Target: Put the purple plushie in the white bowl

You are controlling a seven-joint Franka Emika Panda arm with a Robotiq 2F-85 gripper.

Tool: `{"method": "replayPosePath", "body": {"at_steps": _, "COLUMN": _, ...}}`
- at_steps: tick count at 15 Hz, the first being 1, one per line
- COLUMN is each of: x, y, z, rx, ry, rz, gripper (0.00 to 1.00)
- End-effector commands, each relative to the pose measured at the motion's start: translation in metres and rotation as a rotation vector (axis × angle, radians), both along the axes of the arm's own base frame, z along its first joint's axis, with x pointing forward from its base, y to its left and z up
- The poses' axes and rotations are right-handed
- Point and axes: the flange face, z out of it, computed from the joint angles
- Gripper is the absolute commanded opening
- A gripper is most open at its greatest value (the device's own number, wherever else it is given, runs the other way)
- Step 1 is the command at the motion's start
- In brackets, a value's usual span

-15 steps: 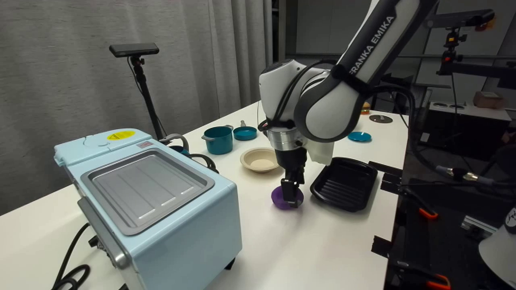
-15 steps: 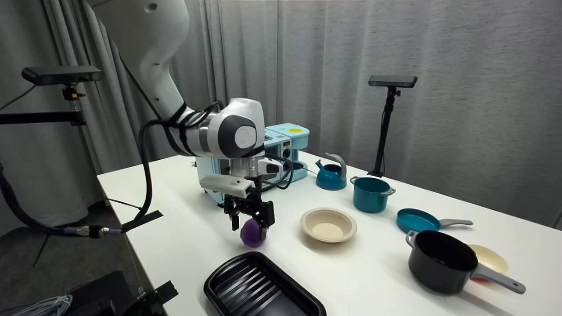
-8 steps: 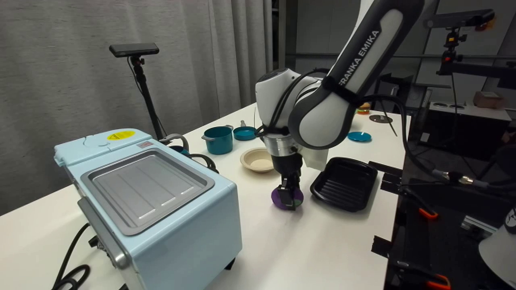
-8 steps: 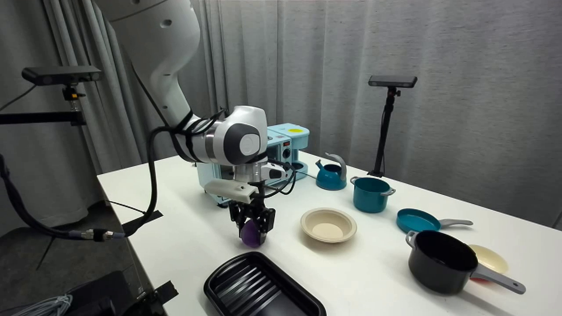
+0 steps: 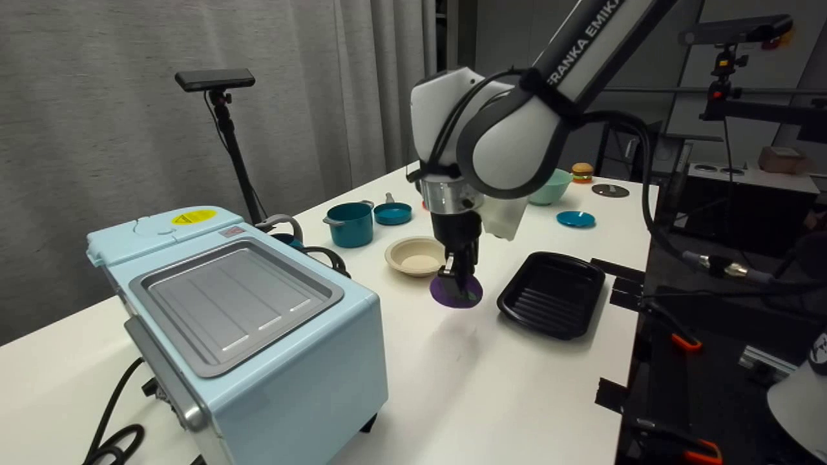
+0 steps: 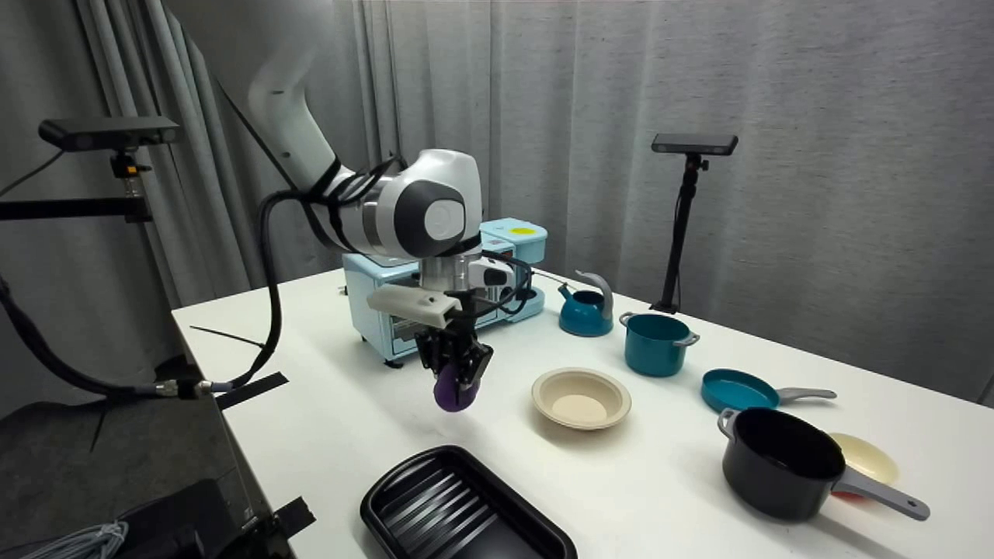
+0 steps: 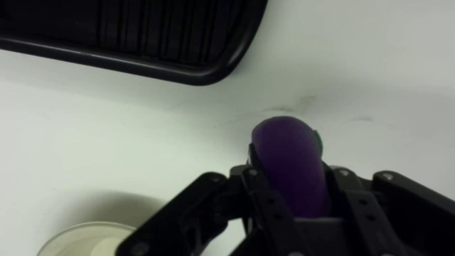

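The white worktop (image 6: 334, 396) carried the scene, a black ribbed tray (image 5: 552, 297) lying on it near the action, though no part of the task. Smaller than the tray, the white bowl (image 6: 581, 410) stood upright; the wrist view caught just a piece of its rim at the lower left. The hand (image 6: 455, 376) pointed down beside the bowl, not over it, clamped on two sides of the purple plushie (image 7: 291, 153), which hung above the worktop, apart from tray and bowl alike. I judged the current step to be the carry: grasp made, placing to come. The next move called for a sideways shift toward the bowl, perhaps with some added height, since rim clearance was hard to tell. Once centred there, a short descent and a release seemed enough.
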Motion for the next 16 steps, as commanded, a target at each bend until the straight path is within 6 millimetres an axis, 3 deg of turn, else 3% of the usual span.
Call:
{"method": "replayPosePath", "body": {"at_steps": 1, "x": 0.009, "y": -0.021, "z": 0.058, "rx": 0.035, "ry": -0.039, "rz": -0.069, "gripper": 0.05}}
{"method": "replayPosePath", "body": {"at_steps": 5, "x": 0.031, "y": -0.051, "z": 0.109, "rx": 0.061, "ry": -0.124, "rz": -0.135, "gripper": 0.06}}
{"method": "replayPosePath", "body": {"at_steps": 7, "x": 0.047, "y": -0.067, "z": 0.122, "rx": 0.083, "ry": -0.173, "rz": -0.164, "gripper": 0.06}}
{"method": "replayPosePath", "body": {"at_steps": 10, "x": 0.068, "y": -0.087, "z": 0.116, "rx": 0.118, "ry": -0.208, "rz": -0.219, "gripper": 0.06}}
{"method": "replayPosePath", "body": {"at_steps": 16, "x": 0.101, "y": -0.098, "z": 0.052, "rx": 0.109, "ry": -0.171, "rz": -0.287, "gripper": 0.06}}
